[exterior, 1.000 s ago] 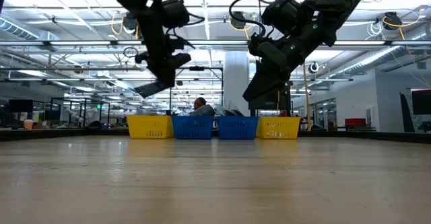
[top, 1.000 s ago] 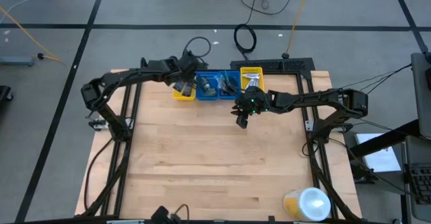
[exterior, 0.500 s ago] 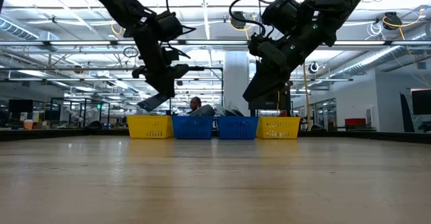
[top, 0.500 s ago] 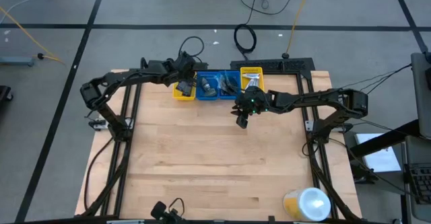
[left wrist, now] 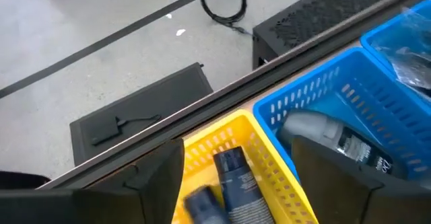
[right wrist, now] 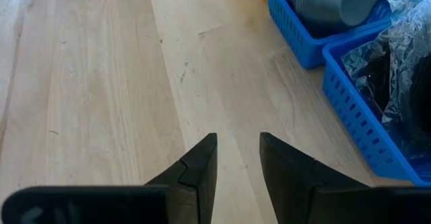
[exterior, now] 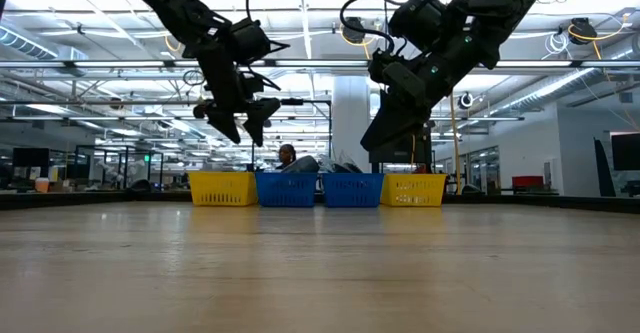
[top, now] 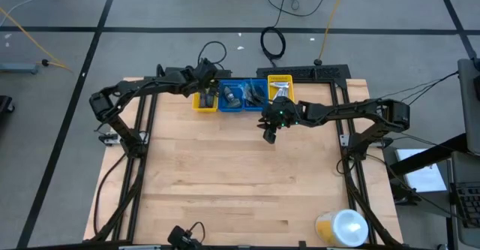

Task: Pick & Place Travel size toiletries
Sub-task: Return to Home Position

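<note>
The left gripper (exterior: 241,130) hangs over the far end of the pale wooden table (top: 225,175), just above the left yellow slotted plastic bin (left wrist: 273,170). Its two dark fingers (left wrist: 158,177) stand wide apart with nothing between them. Seen past those fingers, a dark blue travel-size tube (left wrist: 232,177) lies on the floor of that bin. A second dark blue item (left wrist: 201,202) lies just beside it; only part of it shows, so it may be another tube of the same kind. The tube's long axis runs along the bin's length, pointing away from the wrist. It sits below and between the spread fingers, touching neither.

In the neighbouring blue slotted plastic bin (left wrist: 350,89) lies a grey mini bottle (left wrist: 323,133) with a printed label.

The right gripper (right wrist: 239,160) hovers over bare wood in front of the row of bins, well apart from any toiletry. Its fingers are nearly together, with a narrow gap between them that holds nothing.

The sorting looks finished, since no loose item shows on the tabletop, only the large yellow container with a white lid (top: 341,226) at the near corner, which is no part of the set. What is left is pulling both arms back. The left arm is the one close to goods, so its retreat turns on clearing the yellow bin's rim. From table height its fingertips appear to hang above that rim.
</note>
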Controlling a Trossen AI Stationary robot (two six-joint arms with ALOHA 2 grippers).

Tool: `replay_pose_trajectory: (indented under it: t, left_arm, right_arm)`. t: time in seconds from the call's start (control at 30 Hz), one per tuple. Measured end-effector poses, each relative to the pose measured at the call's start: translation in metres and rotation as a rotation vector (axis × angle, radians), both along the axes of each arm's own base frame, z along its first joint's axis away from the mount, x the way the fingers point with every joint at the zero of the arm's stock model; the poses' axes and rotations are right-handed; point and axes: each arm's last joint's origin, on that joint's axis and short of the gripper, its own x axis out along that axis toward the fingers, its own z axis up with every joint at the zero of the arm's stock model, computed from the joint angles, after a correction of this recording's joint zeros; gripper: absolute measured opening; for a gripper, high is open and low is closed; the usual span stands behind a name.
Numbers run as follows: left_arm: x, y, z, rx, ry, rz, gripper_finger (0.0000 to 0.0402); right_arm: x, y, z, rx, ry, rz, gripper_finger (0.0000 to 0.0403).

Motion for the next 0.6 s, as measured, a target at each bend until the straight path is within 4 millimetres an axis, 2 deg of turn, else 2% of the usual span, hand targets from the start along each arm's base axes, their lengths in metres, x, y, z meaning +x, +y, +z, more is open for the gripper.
replay_pose_trajectory:
  t: [0.13,0.3,0.43,0.5,0.6]
  left_arm:
    - [0.003,-0.006,-0.002,-0.042,0.013,-0.094,0.028]
    - [0.014,-0.027,-0.005,-0.122,0.017,-0.249,0.0276]
    - [0.017,-0.051,-0.005,-0.143,0.105,-0.301,0.0274]
    - [0.019,-0.066,0.001,-0.114,0.133,-0.321,0.0274]
    - [0.011,-0.093,0.01,-0.077,0.112,-0.382,0.0273]
  right_arm:
    - [0.0,0.0,0.0,-0.006,0.001,0.005,0.0107]
    - [-0.001,0.0,0.004,-0.039,-0.009,0.022,0.0107]
    - [-0.007,0.001,0.018,-0.081,-0.05,-0.014,0.0107]
    - [-0.016,0.004,0.024,-0.093,-0.065,-0.003,0.0107]
    - [-0.035,0.01,0.033,-0.112,-0.121,-0.003,0.0107]
